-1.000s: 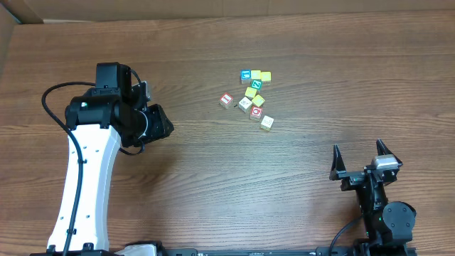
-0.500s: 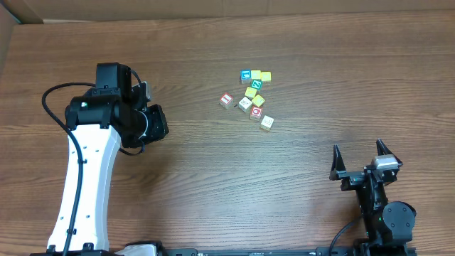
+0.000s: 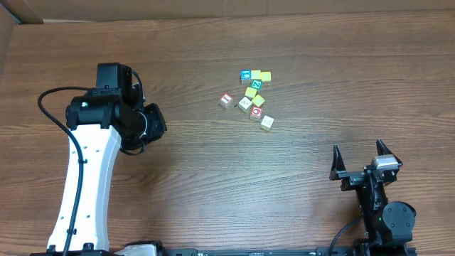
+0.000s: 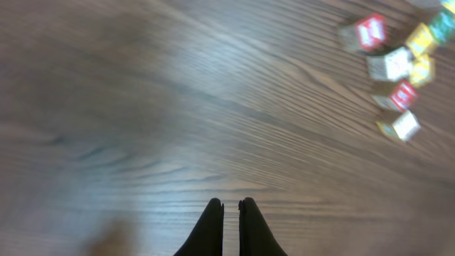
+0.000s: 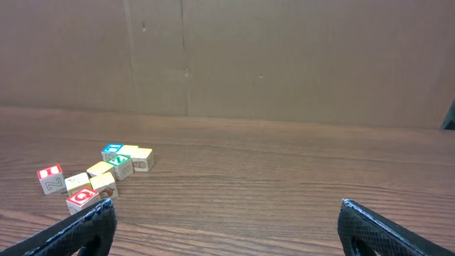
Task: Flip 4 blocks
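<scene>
The blocks lie in a loose cluster at mid-table. A red-printed block (image 3: 227, 99) sits at its left edge, beside a cream block (image 3: 245, 104). A second red-printed block (image 3: 256, 112) and a yellowish block (image 3: 259, 100) are close by. The left wrist view, blurred, shows them at top right: red (image 4: 371, 31), cream (image 4: 387, 65), red (image 4: 404, 94). My left gripper (image 3: 158, 121) (image 4: 231, 205) is shut on nothing, well left of the cluster. My right gripper (image 3: 359, 151) (image 5: 227, 205) stands wide open at the near right, well away from the blocks.
A blue-printed cube (image 3: 245, 75), a green-printed cube (image 3: 257, 84), more yellow cubes (image 3: 266, 75) and a pale cube (image 3: 267, 121) share the cluster. A cardboard wall (image 5: 284, 57) stands behind the table. A box corner (image 3: 21, 11) sits at the far left.
My left gripper's jaws have closed from partly open to shut, and the arm's wrist has drawn back slightly to the left. The right arm and the blocks have not moved.
</scene>
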Action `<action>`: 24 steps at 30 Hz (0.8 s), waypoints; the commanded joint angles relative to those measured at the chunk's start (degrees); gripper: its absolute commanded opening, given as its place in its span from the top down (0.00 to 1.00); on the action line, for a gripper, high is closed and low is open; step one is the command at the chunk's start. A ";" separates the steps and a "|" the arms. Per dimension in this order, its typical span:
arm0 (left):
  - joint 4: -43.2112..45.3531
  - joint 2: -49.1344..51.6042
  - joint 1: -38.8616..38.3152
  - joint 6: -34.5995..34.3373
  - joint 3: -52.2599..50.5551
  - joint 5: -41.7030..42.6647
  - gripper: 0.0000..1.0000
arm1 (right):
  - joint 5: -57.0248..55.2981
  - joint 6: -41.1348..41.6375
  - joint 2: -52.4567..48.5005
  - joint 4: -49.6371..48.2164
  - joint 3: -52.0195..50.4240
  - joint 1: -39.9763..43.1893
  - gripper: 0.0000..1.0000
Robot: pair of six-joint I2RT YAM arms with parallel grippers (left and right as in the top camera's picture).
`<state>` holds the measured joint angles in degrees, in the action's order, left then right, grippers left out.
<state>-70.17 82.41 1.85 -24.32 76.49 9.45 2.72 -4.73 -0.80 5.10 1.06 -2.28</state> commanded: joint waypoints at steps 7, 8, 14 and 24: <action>-1.77 0.26 -1.18 -8.07 1.29 -8.79 0.96 | -0.26 -0.22 0.57 -0.44 -0.61 0.15 0.00; -1.79 0.26 -1.20 -8.07 1.29 -8.74 0.96 | -0.26 -0.22 0.57 -0.44 -0.61 0.15 0.00; -1.75 0.28 -1.20 -8.02 1.29 -8.59 0.96 | -0.26 -0.22 0.57 -0.44 -0.61 0.15 0.00; -0.13 0.37 -1.20 -4.92 1.29 -8.55 0.96 | -0.26 -0.22 0.57 -0.44 -0.61 0.15 0.00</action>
<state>-70.74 82.41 1.10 -31.20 76.49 1.80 2.74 -4.75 -0.80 5.08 1.06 -2.28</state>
